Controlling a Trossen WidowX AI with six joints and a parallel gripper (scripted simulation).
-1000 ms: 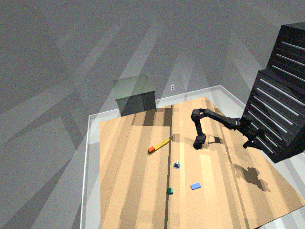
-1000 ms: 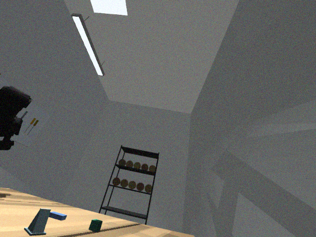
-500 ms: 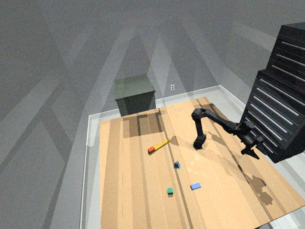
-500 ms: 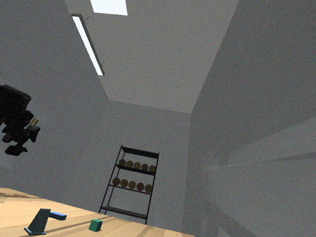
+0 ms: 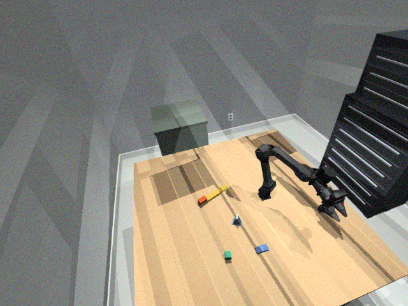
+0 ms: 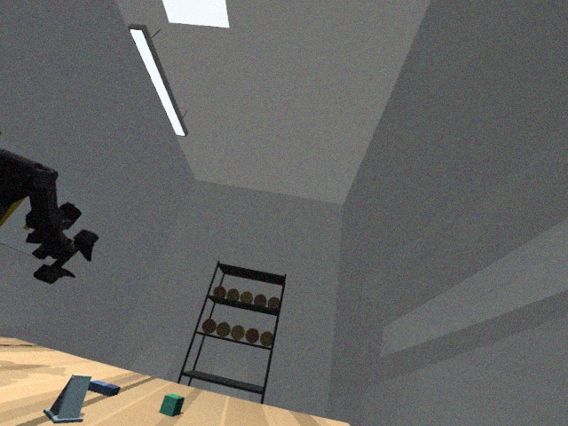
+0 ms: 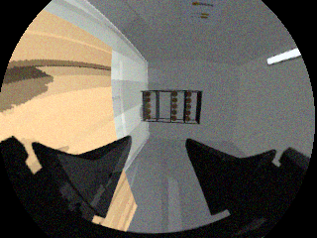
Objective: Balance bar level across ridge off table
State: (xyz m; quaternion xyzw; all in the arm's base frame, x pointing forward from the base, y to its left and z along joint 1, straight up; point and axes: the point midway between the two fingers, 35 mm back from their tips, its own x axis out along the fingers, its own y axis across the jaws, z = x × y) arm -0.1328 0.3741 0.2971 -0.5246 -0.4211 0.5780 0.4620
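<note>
The yellow bar (image 5: 217,192) with an orange-red block (image 5: 202,199) at one end lies on the table (image 5: 184,269), apart from the ridge. The small grey-blue ridge (image 5: 236,220) (image 6: 75,398) stands upright on its base, with nothing on it. My gripper (image 5: 342,218) (image 6: 82,268) (image 7: 159,141) is open, with nothing between its fingers. It hangs above the table's right side in the top view, far from the bar and the ridge. The bar is not seen in the wrist view.
A flat blue block (image 5: 261,248) (image 6: 104,388) and a green block (image 5: 227,255) (image 6: 171,405) lie on the table near the ridge. A tall black drawer cabinet (image 5: 365,145) stands beyond the table's right edge, close behind the gripper in the top view.
</note>
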